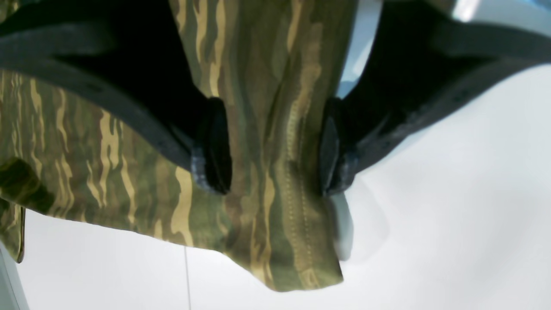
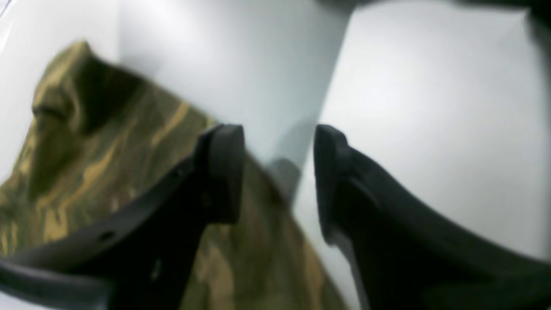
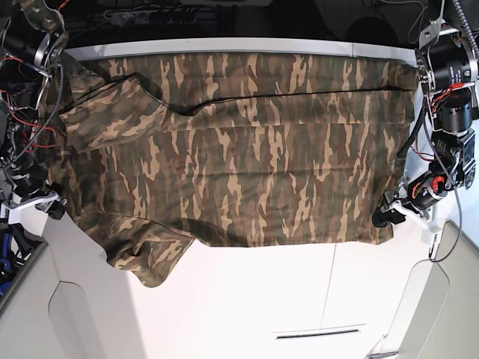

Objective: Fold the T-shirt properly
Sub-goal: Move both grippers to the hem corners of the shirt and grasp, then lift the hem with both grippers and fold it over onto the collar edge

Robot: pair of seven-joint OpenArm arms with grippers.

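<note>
From the left wrist: white tabletop (image 1: 452, 215) below, smooth and glossy, a thin seam running toward the near edge. Left gripper (image 1: 275, 146) stood with dark pads well apart, a hanging corner of the T-shirt (image 1: 267, 206) between them; stitched hem visible along that corner, cloth passing close to both pads, though whether actually pinched could not be told. More camouflage cloth spread off to the left of the picture. From the right wrist: blurred white surface (image 2: 430, 107) crossed by a paler panel with a straight edge. Right gripper (image 2: 279, 172) had jaws parted with bare table showing in the gap, nothing between them; the T-shirt (image 2: 86, 163) lay beside and under the left-hand finger (image 2: 224, 168), bunched into a raised fold farther off. From the base view: white table (image 3: 262, 299) with a narrow slot near its front edge and a seam running front to back; dark background behind, cables and a power strip at the top. The T-shirt (image 3: 239, 157) lay spread flat across the rear half, a sleeve drooping forward at lower left. Left gripper (image 3: 389, 213) sat at the cloth's lower right corner; right gripper (image 3: 51, 203) at the left edge, largely masked by wiring.
</note>
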